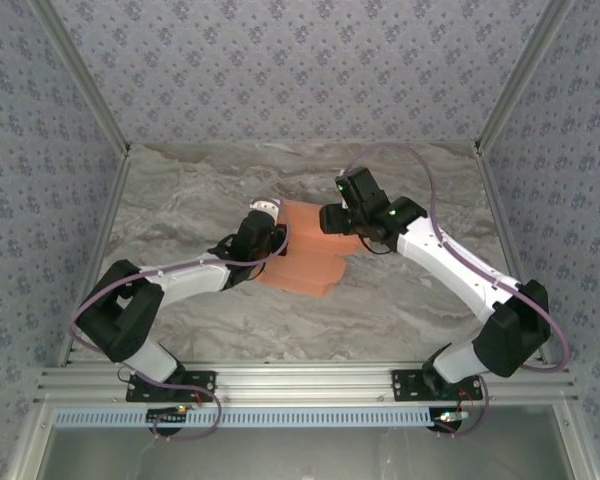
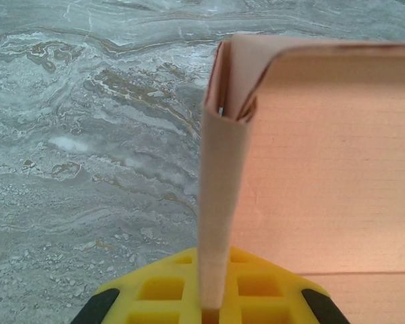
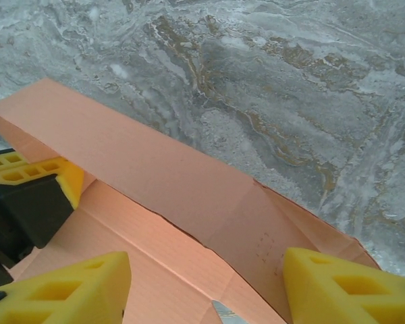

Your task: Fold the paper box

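Observation:
The salmon-orange paper box [image 1: 305, 262] lies partly folded in the middle of the marble table. My left gripper [image 1: 267, 222] is at its left edge, shut on a raised side wall [image 2: 219, 202] that stands upright between the yellow fingers [image 2: 158, 290]. The box floor [image 2: 324, 169] lies to the right of that wall. My right gripper [image 1: 332, 217] hovers over the box's far right part, open, with its yellow fingers [image 3: 344, 283] wide apart above the box's inner panels [image 3: 142, 162]. A long flap leans up along the far side there. The left gripper's finger [image 3: 34, 177] shows at the left.
Grey marble table surface [image 1: 410, 290] surrounds the box on every side. Patterned walls [image 1: 300, 70] close off the back and both sides. A metal rail [image 1: 310, 380] with the arm bases runs along the near edge.

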You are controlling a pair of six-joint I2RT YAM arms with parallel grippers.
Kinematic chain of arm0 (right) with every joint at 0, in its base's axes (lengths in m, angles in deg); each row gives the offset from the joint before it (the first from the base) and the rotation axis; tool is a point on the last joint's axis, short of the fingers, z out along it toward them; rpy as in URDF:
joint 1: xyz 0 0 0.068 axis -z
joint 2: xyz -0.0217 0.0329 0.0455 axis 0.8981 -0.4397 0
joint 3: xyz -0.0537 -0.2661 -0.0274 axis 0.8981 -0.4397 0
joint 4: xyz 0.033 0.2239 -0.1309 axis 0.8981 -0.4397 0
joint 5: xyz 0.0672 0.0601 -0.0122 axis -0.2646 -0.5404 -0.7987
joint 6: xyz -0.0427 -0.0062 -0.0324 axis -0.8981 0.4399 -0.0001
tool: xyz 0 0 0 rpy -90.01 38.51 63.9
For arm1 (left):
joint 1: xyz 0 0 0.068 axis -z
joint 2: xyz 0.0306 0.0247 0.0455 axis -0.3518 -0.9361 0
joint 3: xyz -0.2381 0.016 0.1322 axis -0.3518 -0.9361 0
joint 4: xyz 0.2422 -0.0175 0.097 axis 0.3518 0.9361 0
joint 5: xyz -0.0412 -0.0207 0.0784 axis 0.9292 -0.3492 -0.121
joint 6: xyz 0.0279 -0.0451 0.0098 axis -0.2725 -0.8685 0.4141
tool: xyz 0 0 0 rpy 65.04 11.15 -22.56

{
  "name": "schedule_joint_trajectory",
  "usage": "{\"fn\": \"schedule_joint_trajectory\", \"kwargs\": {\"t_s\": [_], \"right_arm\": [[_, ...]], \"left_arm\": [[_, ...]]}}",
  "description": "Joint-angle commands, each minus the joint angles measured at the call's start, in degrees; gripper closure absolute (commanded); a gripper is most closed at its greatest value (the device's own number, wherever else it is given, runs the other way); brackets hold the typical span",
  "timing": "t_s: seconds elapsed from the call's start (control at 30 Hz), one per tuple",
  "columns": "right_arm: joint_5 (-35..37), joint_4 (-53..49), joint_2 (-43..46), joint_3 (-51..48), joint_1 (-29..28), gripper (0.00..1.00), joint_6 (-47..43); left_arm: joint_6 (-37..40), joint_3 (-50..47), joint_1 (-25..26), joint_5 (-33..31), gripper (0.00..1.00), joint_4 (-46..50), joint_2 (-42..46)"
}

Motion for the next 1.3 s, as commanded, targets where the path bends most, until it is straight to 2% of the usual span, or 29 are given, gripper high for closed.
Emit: {"fn": "schedule_joint_trajectory", "kwargs": {"t_s": [0.0, 0.23, 0.5, 0.63, 0.73, 0.93, 1.07, 1.27], "right_arm": [[-3.85, 3.97, 0.15, -1.99, 0.06, 0.4, 4.83], [-7.79, 14.62, 1.15, -6.27, 0.28, 0.45, 11.93], [-7.88, 26.75, 4.75, -13.46, 0.97, 0.47, 16.35], [-6.73, 23.64, 6.26, -13.92, 1.12, 0.46, 14.05], [-2.37, 16.87, 8.52, -14.82, 0.31, 0.44, 11.59], [2.76, 10.65, 15.95, -22.05, -2.21, 0.39, 11.7], [3.33, 11.13, 18.66, -27.31, -2.92, 0.36, 14.73], [2.9, 16.75, 16.59, -30.88, -2.91, 0.33, 18.32]], "left_arm": [[-0.06, 0.53, 0.53, -0.96, 1.0, -0.21, 1.25], [-0.06, 0.58, 0.79, -0.98, 1.0, -0.19, 1.32], [-0.23, 0.15, 1.18, -1.05, 1.0, -0.14, 1.56], [-0.41, 0.12, 1.13, -1.47, 1.0, 0.04, 1.65], [-0.74, 0.75, 1.11, -2.39, 1.0, 1.09, 1.68], [-1.6, 1.7, 1.13, -3.74, 1.0, 2.63, 1.71], [-1.91, 1.57, 1.12, -3.47, 1.0, 2.28, 2.07], [-1.92, 1.48, 1.1, -3.37, 1.0, 2.32, 2.54]]}}
